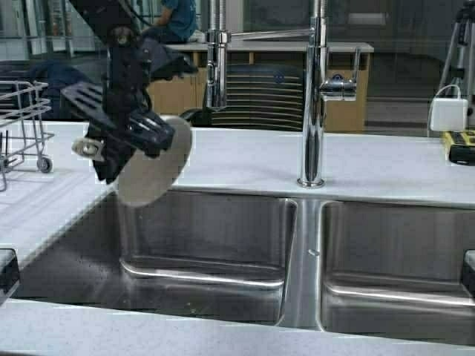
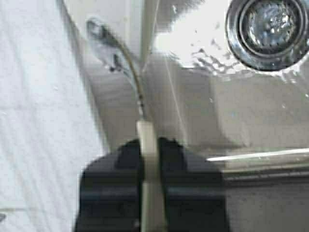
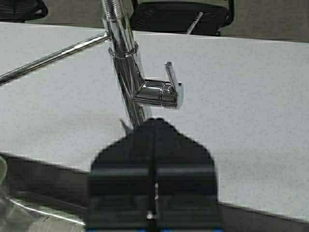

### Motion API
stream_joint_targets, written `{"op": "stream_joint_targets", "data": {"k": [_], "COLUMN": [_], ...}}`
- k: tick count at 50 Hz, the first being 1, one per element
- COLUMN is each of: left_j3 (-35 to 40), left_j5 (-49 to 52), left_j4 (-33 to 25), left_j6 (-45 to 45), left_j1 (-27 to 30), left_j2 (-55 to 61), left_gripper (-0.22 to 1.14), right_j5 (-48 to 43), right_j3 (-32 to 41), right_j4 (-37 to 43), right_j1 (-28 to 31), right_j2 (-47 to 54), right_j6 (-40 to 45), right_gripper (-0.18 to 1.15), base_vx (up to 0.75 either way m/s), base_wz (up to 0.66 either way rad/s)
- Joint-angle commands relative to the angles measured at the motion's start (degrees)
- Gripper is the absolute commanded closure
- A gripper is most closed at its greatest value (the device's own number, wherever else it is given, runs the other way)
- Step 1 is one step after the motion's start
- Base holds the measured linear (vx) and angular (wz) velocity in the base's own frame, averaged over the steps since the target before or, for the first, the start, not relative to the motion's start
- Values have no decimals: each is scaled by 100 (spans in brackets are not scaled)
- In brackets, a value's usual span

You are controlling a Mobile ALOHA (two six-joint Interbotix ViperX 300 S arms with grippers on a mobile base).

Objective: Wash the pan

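The pan (image 1: 154,174) is cream-white and hangs tilted on its edge over the back left corner of the left basin, its underside facing me. My left gripper (image 1: 130,141) is shut on its handle, whose metal loop end (image 1: 89,148) sticks out to the left. In the left wrist view the beige handle (image 2: 147,145) is clamped between the black fingers of that gripper (image 2: 149,147), with the drain (image 2: 268,29) below. My right gripper (image 3: 154,124) is shut and empty, facing the faucet lever (image 3: 161,92) a short way off.
A tall chrome faucet (image 1: 313,96) with a pull-down spray head (image 1: 216,70) stands behind the divider of the double steel sink (image 1: 300,245). A wire dish rack (image 1: 22,119) sits on the left counter. A white charger (image 1: 447,113) and a yellow-black tool (image 1: 460,146) lie at the right.
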State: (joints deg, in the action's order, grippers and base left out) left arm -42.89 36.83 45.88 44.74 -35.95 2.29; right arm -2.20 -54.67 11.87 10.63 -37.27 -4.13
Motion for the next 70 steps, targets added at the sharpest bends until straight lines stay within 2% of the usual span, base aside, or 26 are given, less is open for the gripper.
{"op": "stream_joint_targets", "data": {"k": [1, 18, 30, 44, 50, 70], "left_j3": [413, 1099, 1380, 1292, 1230, 1090], "left_j5": [334, 756, 694, -62, -132, -114], "left_j4": [325, 352, 369, 369, 369, 378], "left_j6": [-176, -1749, -3111, -3305, -3305, -3331], "left_j1": [97, 1415, 2856, 4184, 4482, 4966], "left_j2": [-738, -1679, -1881, -1670, -1441, -396], "left_gripper": [89, 89, 89, 89, 89, 89], "right_j5": [-70, -70, -79, -70, -70, -79], "right_j3": [53, 70, 44, 0, -9, -18], "right_j4": [9, 18, 53, 44, 44, 35], "right_j1": [0, 0, 0, 44, 44, 44], "right_j2": [-18, -18, -18, 26, 26, 35], "right_j6": [0, 18, 123, 132, 132, 123], "right_gripper": [90, 90, 90, 90, 90, 90], "base_vx": [0, 0, 0, 0, 0, 0], "base_wz": [0, 0, 0, 0, 0, 0]}}
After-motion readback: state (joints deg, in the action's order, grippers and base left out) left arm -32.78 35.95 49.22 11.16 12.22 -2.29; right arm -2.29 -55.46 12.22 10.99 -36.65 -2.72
